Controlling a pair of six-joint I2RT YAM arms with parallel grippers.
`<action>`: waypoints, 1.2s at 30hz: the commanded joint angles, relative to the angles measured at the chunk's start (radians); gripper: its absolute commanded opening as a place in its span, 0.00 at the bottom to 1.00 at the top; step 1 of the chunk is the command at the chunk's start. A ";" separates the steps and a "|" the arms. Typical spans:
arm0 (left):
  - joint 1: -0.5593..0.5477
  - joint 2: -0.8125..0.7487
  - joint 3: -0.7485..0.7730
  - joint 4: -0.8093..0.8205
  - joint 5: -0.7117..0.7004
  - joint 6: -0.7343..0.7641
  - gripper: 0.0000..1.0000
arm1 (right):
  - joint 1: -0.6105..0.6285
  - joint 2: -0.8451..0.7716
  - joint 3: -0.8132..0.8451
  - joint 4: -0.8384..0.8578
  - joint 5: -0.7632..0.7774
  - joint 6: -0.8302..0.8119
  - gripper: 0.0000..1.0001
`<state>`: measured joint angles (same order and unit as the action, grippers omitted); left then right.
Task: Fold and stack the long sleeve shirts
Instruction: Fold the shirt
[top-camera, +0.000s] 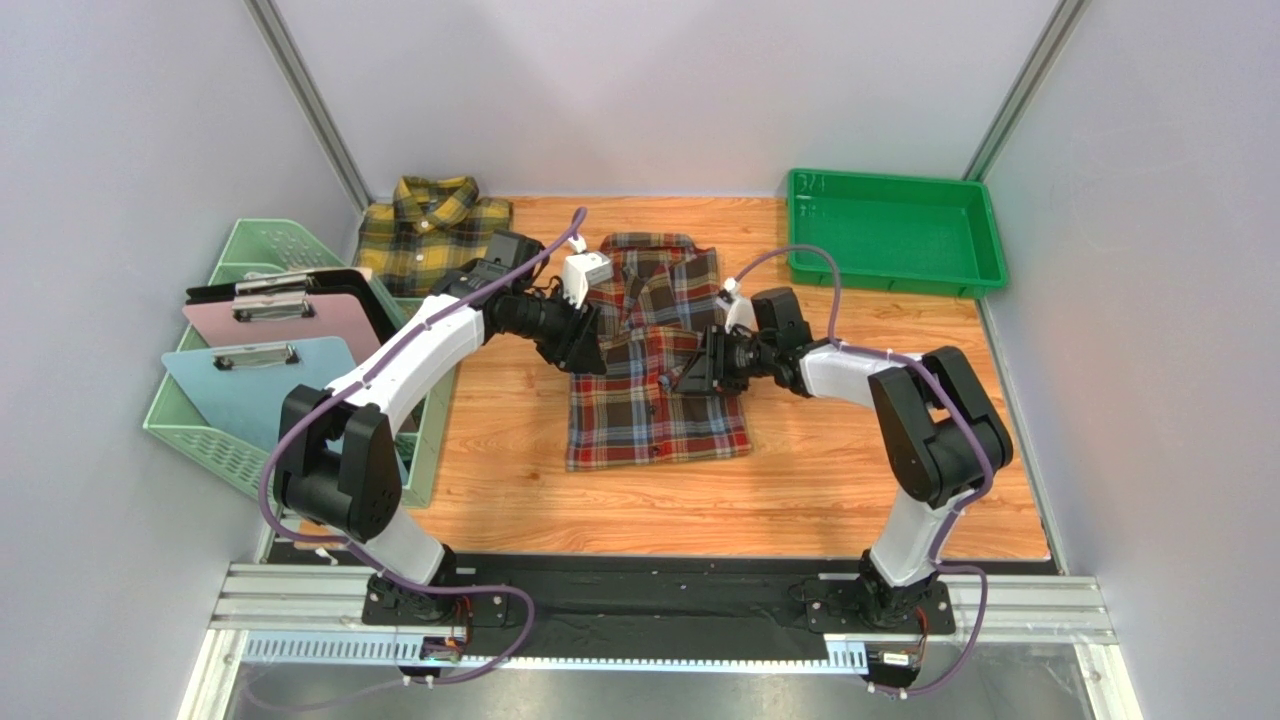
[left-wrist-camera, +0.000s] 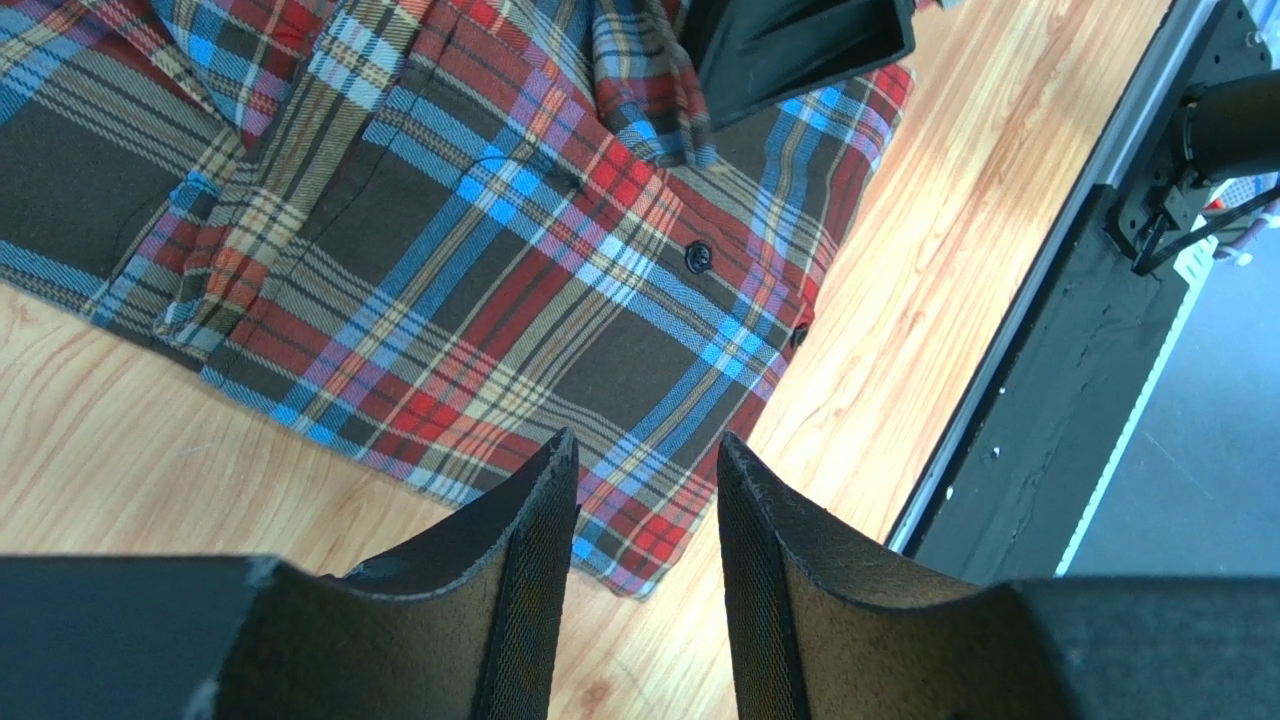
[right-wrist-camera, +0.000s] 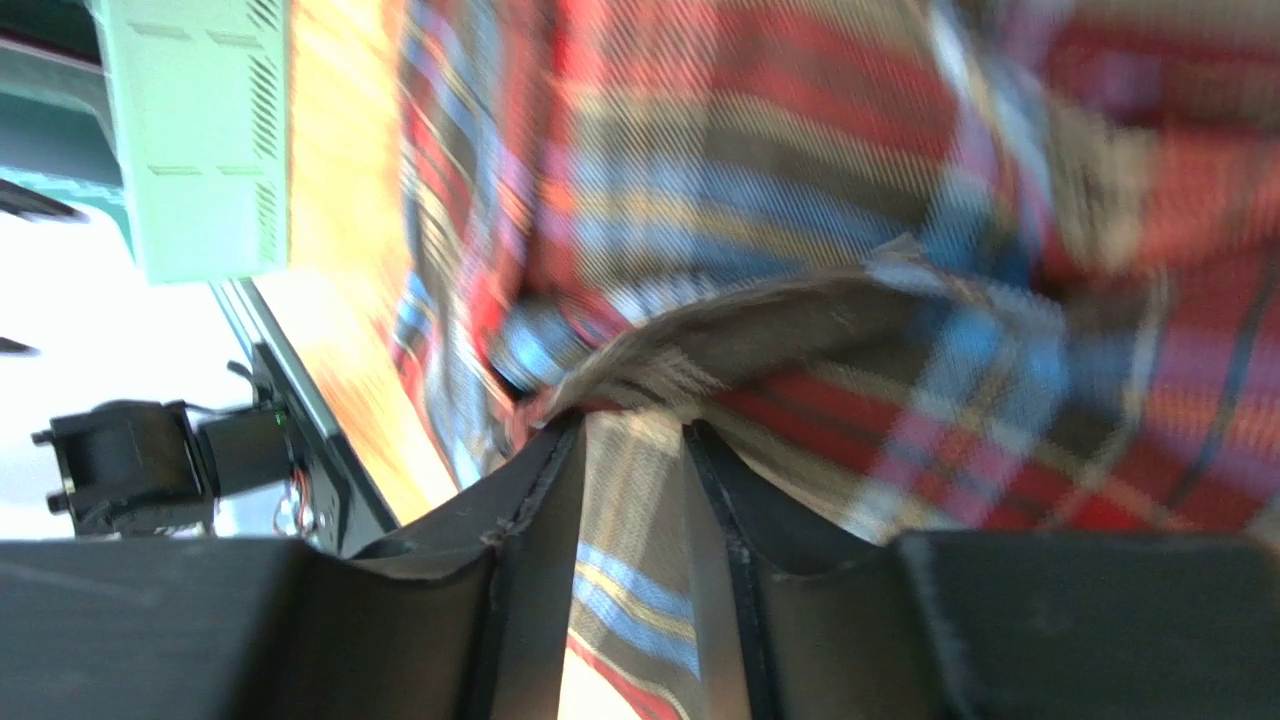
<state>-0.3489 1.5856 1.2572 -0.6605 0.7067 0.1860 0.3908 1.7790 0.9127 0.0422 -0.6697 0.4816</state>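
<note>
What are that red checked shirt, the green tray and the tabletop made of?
Red shirt: soft woven cloth, probably flannel; weave and creases show. Green tray: looks like smooth moulded plastic, uniform colour. Tabletop: wood or wood-look laminate, by its grain.

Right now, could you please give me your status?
Left gripper open, empty, over the red, brown and navy plaid flannel shirt. Right gripper opening on its fabric. Yellow-and-dark plaid shirt lies apart, far left.
</note>
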 joint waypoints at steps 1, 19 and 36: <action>0.013 -0.006 0.008 0.028 0.028 0.003 0.46 | 0.011 0.023 0.087 0.104 0.054 0.015 0.37; 0.024 0.057 -0.004 0.196 -0.029 -0.086 0.47 | -0.003 0.135 0.267 0.209 0.116 0.049 0.51; -0.162 0.249 0.114 0.234 -0.332 -0.207 0.43 | -0.021 -0.009 0.132 0.027 0.107 0.052 0.08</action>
<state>-0.4477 1.8370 1.3422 -0.4538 0.4706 0.0200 0.3683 1.7725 1.0824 0.1013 -0.5579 0.5297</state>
